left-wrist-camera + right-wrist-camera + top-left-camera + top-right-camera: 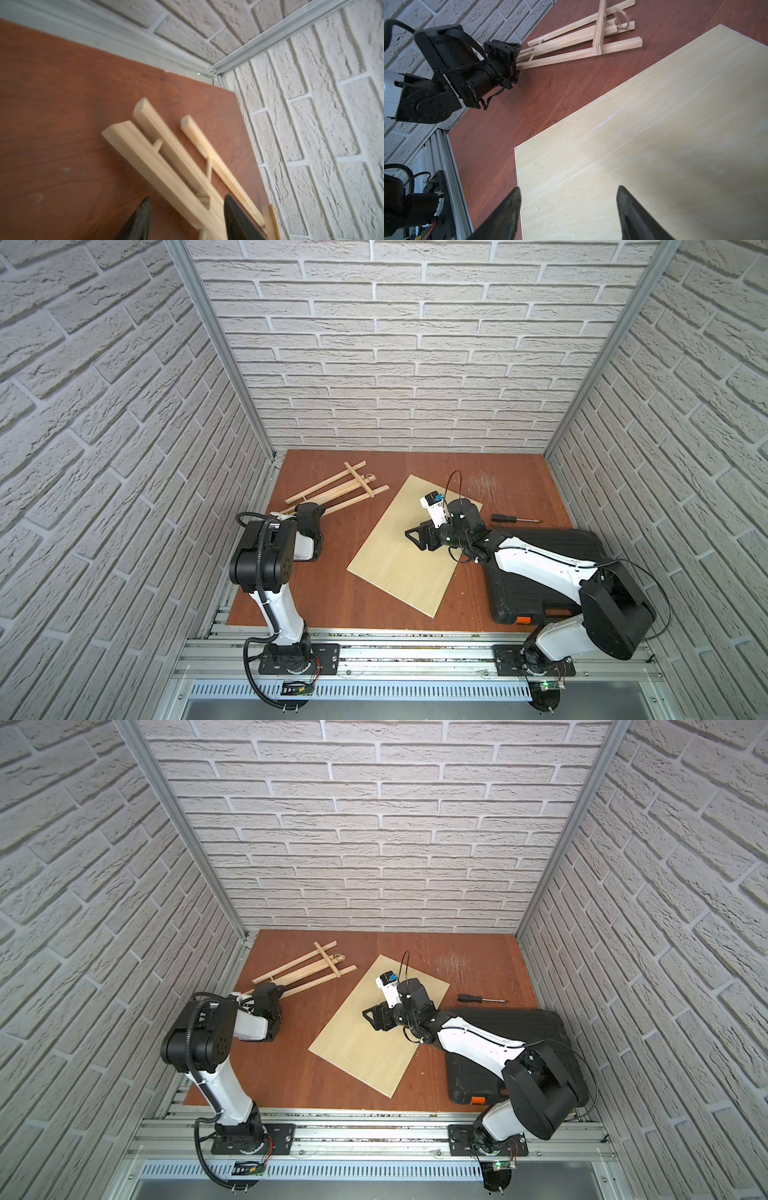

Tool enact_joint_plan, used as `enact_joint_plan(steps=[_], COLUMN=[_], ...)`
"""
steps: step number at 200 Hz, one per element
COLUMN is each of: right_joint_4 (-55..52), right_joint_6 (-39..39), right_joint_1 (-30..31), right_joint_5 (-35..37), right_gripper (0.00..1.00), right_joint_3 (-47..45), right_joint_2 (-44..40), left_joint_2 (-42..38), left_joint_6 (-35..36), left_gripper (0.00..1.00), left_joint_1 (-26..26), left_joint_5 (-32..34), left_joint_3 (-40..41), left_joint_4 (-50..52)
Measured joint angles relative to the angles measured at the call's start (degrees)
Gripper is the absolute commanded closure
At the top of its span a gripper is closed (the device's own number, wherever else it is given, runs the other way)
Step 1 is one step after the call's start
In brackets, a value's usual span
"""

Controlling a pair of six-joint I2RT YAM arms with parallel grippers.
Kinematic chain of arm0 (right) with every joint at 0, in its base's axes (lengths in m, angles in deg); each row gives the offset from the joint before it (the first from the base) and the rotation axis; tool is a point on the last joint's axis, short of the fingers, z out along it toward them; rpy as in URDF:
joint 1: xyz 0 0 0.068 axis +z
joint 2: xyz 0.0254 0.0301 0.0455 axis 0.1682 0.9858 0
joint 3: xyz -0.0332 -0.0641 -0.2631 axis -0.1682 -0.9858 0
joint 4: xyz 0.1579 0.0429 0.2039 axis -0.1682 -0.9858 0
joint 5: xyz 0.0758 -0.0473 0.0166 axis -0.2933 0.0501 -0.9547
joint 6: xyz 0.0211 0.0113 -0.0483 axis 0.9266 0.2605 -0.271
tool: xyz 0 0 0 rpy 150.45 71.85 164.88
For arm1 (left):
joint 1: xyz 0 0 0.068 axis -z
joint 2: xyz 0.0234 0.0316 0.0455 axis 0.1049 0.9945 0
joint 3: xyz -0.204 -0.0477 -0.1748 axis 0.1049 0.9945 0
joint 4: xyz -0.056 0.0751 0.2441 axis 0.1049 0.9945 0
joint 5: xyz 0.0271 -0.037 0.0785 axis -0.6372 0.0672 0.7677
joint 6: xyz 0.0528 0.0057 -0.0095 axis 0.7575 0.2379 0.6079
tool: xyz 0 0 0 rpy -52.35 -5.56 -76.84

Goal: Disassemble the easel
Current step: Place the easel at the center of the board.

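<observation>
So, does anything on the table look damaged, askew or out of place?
Two things stand out. The table has a patch of pale scratches near its back edge, beyond the plywood board. The board itself lies at a slant to the table's edges. The easel lies flat and folded, which looks normal for this task.

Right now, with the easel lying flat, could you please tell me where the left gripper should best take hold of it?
The easel lies flat, so probably its narrow end, where the slats bunch, approached lengthwise from where the left gripper is. There the central slats lie between the open jaws; the far end splays wide at the crossbar.
</observation>
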Motion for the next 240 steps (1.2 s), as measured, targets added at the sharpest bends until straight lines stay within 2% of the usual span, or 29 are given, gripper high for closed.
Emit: enact_joint_plan(steps=[11,34,62,108,151,196,240], right_joint_4=[0.0,0.2,0.2,0.2,0.2,0.1,0.0], right_joint_6=[0.0,0.1,0.1,0.5,0.5,0.5,0.5], right_joint_1=[0.0,0.0,0.0,0.0,0.0,0.0,0.0], right_joint_5=[0.0,0.0,0.0,0.1,1.7,2.9,3.9], right_gripper=[0.28,0.28,0.28,0.30,0.30,0.30,0.30], right_joint_3=[0.0,0.0,0.0,0.0,0.0,0.0,0.0], right_joint_2=[0.0,0.0,0.0,0.0,-0.2,-0.4,-1.1], left_joint_2=[0.0,0.0,-1.6,-7.5,-15.0,-15.4,-13.5], left_joint_6=[0.2,0.3,0.4,0.9,1.4,2.7,5.0], left_gripper=[0.35,0.14,0.02,0.02,0.02,0.02,0.02], left_joint_1=[0.0,0.0,0.0,1.0,2.8,2.0,0.4], left_joint_5=[-0.1,-0.5,-1.2,-3.2,-1.8,-2.2,-7.3], left_joint_3=[0.0,0.0,-0.7,-1.3,-2.8,-3.4,-7.0], left_joint_4=[0.7,1.8,4.2,12.6,23.6,29.0,32.3])
